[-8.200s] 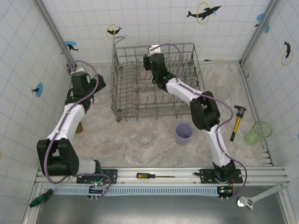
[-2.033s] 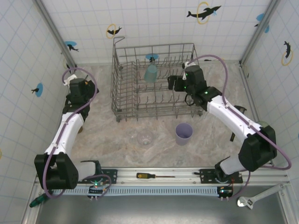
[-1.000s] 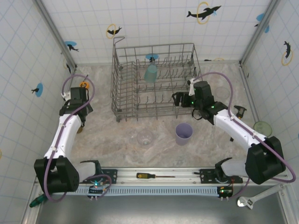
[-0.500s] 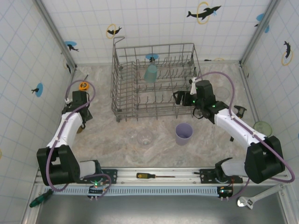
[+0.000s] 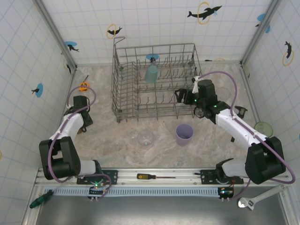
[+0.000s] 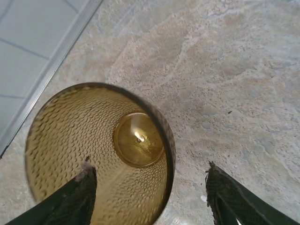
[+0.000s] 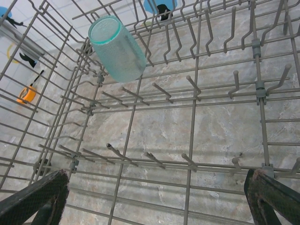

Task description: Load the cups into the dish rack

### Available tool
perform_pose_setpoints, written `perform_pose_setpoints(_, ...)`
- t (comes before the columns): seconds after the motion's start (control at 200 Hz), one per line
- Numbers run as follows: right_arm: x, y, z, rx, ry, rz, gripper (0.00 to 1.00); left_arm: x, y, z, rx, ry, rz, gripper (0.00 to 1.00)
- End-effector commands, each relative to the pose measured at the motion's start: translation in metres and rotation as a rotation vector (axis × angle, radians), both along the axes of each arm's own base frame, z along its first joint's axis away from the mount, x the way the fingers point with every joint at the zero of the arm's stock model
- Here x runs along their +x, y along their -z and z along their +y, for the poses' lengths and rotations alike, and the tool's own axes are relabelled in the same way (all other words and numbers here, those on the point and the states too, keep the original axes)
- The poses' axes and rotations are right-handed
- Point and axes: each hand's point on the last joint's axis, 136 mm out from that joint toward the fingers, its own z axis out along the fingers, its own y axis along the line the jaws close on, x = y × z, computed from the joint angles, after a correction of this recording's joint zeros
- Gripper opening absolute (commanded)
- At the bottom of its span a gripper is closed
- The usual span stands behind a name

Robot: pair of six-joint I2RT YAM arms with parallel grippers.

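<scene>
Left tool (image 6: 147, 171) straddles amber cup (image 6: 93, 136) rim, wall (image 6: 28, 42) close alongside.

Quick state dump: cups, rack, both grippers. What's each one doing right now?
dish rack, upright on table, one cup inside
teal cup, base up, leaning in the rack
lavender cup, upright on table, outside rack
clear cup, standing on table, outside rack
amber cup, upright on table, mouth up
left gripper, open, one finger over amber cup's mouth, other outside
right gripper, open, empty, at the rack
</scene>
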Motion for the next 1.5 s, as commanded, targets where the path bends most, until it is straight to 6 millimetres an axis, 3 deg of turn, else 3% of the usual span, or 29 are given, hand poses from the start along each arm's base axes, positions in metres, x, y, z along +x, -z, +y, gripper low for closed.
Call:
perform_pose_setpoints(0.0, 0.004, -0.008, 0.001, 0.035, 0.005, -0.026, 1.0, 0.005, 0.003, 0.005, 0.01, -0.018, -0.013, 0.55)
perform_pose_setpoints(0.335, 0.006, -0.008, 0.005, 0.054, 0.0, -0.013, 1.0, 0.005, 0.003, 0.008, 0.024, -0.031, -0.012, 0.0)
perform_pose_setpoints(0.641, 0.005, -0.012, 0.007, 0.056, 0.014, 0.012, 1.0, 0.007, -0.009, -0.004, -0.042, -0.006, -0.067, 0.0)
perform_pose_setpoints(0.876, 0.0, -0.02, 0.003, 0.031, 0.035, 0.017, 1.0, 0.013, -0.035, -0.013, -0.084, 0.018, -0.138, 0.0)
perform_pose_setpoints(1.091, -0.007, -0.025, 0.015, 0.018, 0.013, 0.019, 1.0, 0.02, -0.056, -0.03, -0.176, 0.053, -0.219, 0.0)
perform_pose_setpoints(1.496, -0.014, -0.014, 0.019, 0.015, 0.004, 0.058, 1.0, 0.034, -0.098, -0.055, -0.292, 0.15, -0.349, 0.0)
